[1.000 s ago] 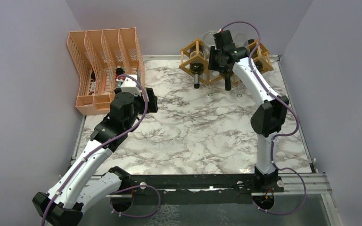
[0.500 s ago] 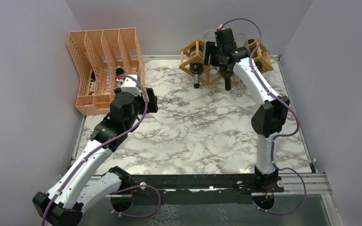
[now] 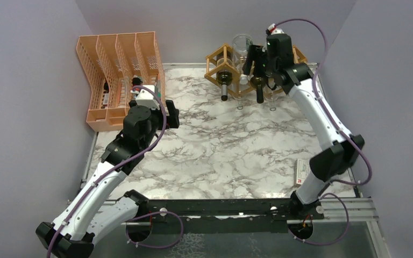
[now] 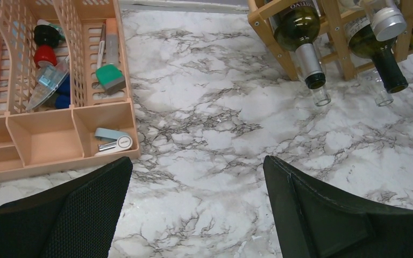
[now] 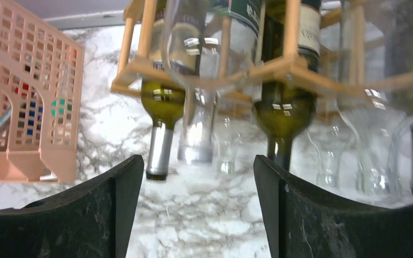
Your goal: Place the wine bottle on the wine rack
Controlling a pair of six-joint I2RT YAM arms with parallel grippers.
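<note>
The wine bottle (image 5: 280,107), dark green with a dark neck, is lying in a middle cell of the wine rack (image 5: 146,27) at the far edge of the desk (image 3: 220,145). Its body is sitting inside the wooden lattice. Its neck is projecting out of the cell toward the near edge and is tilting down toward the desk surface.

The right fingers (image 5: 97,215) are standing wide apart and are gripping nothing. They are hovering just in front of and above the rack. In the right wrist view, the bottle is lying ahead of them, well right of the gap's centre line. Its long axis is running front to back, roughly in line with the approach direction of the right fingers.

The left fingers (image 4: 59,220) are also standing fully apart and empty. They are hanging beside the peach file organizer (image 3: 113,64), well apart from the rack. The right arm is therefore the nearer one.

Judgement: the bottle appears seated and the placement appears all but complete. Any retreat calls for travel back along the bottle's axis, keeping clear of the projecting neck and of the neighbouring silver-necked bottle (image 5: 161,115).
</note>
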